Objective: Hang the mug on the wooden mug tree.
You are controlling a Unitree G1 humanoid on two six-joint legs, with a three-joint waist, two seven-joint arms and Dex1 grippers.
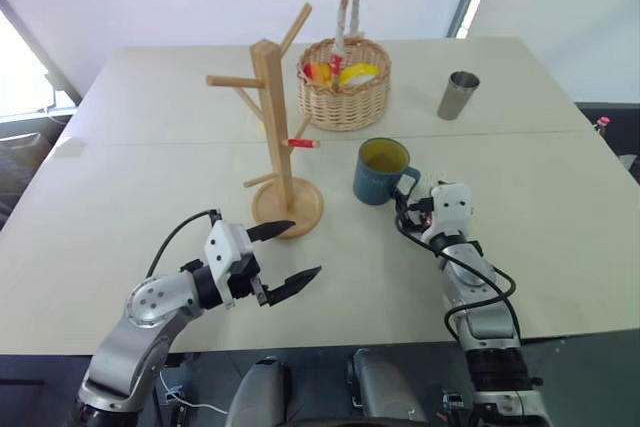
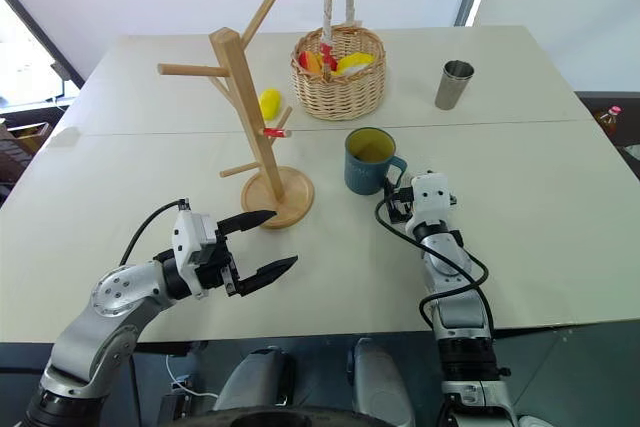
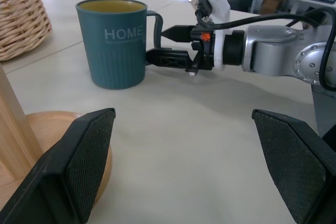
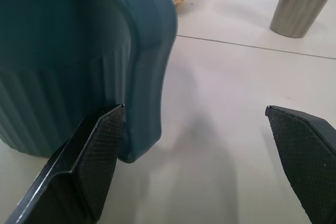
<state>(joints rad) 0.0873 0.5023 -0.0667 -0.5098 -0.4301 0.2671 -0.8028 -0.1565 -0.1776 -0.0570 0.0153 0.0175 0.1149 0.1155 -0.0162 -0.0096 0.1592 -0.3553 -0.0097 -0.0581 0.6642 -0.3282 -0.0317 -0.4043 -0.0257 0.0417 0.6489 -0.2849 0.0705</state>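
Two grippers are seen over a pale tabletop (image 1: 560,237). The left gripper (image 1: 296,251) is found in the lower left of the head view, its two black fingers held well apart with nothing between them, close in front of the round base of the wooden mug tree (image 1: 276,137). The right gripper (image 3: 164,45) is seen in the lower right of centre of the head view, set level and reaching toward the mug (image 1: 380,171). In the left wrist view its fingers are spread, one above and one below, at the loop handle of the mug; the lower finger appears to pass through the loop. In the right wrist view one finger pad (image 4: 102,153) lies close against the handle, while the other stands well clear over bare table. No closed grip on the handle is shown.

The mug is placed upright on the table, just right of centre in the head view, its yellow inside visible and its handle turned toward the right gripper. The word HOME is read on its side in the left wrist view. It stands near the mug tree, to the right of the base and apart from it. The tree stands upright at centre, a red-tipped peg pointing toward the mug.

A wicker basket (image 1: 345,92) holding yellow and red items is set behind the tree, at upper centre. A steel tumbler (image 1: 457,95) stands to the right of the basket, well apart from the mug.
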